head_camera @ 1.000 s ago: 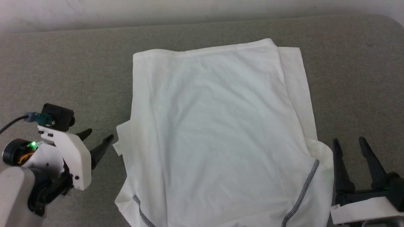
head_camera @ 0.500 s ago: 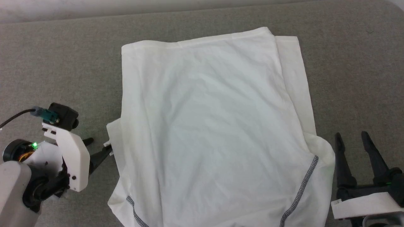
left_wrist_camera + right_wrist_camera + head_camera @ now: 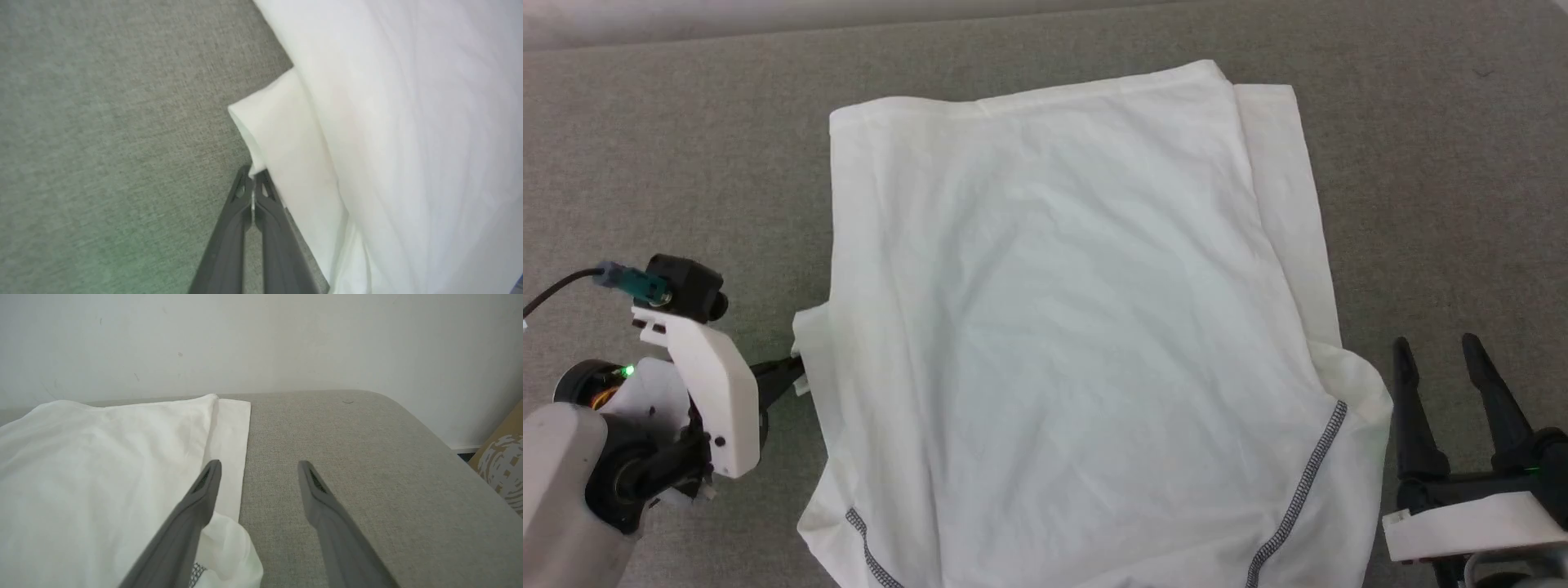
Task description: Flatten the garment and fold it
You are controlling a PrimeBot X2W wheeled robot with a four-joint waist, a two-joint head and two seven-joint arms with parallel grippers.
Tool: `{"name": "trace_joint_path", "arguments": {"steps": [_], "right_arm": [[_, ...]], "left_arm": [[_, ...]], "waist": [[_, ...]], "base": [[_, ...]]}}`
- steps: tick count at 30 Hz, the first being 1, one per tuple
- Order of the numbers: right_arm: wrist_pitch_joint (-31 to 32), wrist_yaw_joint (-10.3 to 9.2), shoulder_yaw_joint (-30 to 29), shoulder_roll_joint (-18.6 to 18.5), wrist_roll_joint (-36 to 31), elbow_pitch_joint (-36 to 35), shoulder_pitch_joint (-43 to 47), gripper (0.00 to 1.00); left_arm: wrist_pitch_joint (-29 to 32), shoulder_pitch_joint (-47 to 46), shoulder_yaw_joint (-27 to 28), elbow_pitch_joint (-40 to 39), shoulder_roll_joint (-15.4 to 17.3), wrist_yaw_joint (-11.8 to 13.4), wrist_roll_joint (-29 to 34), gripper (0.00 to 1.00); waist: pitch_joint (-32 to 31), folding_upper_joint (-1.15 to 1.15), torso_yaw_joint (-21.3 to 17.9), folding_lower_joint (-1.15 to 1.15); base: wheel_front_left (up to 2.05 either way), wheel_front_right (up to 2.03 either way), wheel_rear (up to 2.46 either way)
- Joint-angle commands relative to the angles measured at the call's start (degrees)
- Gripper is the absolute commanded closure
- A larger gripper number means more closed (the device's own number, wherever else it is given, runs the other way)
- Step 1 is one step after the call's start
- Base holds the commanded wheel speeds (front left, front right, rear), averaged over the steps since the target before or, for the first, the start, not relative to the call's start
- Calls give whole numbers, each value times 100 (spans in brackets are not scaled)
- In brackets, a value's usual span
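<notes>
The garment [image 3: 1062,327], a thin white shirt with dark zigzag seams near its lower corners, lies spread on the grey surface [image 3: 670,163]. A small folded flap [image 3: 282,139] of it sticks out at its left edge. My left gripper [image 3: 796,371] is shut on the tip of that flap, and in the left wrist view my left gripper [image 3: 253,175] pinches the white cloth between its fingertips. My right gripper [image 3: 1433,353] stands open just right of the garment's lower right corner. In the right wrist view my right gripper [image 3: 259,467] holds nothing, its left finger over the garment's edge [image 3: 229,457].
A pale wall [image 3: 261,343] runs behind the grey surface. The surface's rounded far right corner [image 3: 400,408] drops off beside a patterned brown object [image 3: 500,465]. Bare grey cloth lies left and right of the garment.
My left gripper moved right to the flap and closed on it. The head camera tilted, so the whole picture shifted. My right gripper stayed open and in place.
</notes>
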Motion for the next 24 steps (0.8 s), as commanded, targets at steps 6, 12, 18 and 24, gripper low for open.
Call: {"name": "trace_joint_path", "arguments": {"steps": [6, 12, 18, 24], "right_arm": [[13, -4, -28, 16, 35, 42, -69, 0], [8, -4, -19, 16, 85, 142, 29, 0], [-5, -4, 14, 16, 146, 232, 111, 0], [-22, -4, 29, 16, 189, 320, 175, 0]], "left_arm": [[-224, -6, 45, 207, -67, -37, -63, 100], [-385, -25, 266, 87, 156, -22, -58, 100], [-538, 82, 541, -49, 444, 27, -79, 100], [-837, 350, 858, -134, 780, 85, -9, 100]], "waist": [[-242, 0, 34, 0], [-570, 0, 97, 0], [-833, 0, 159, 0], [-1032, 0, 205, 0]], "base": [[0, 0, 0], [0, 0, 0], [0, 0, 0], [0, 0, 0]]}}
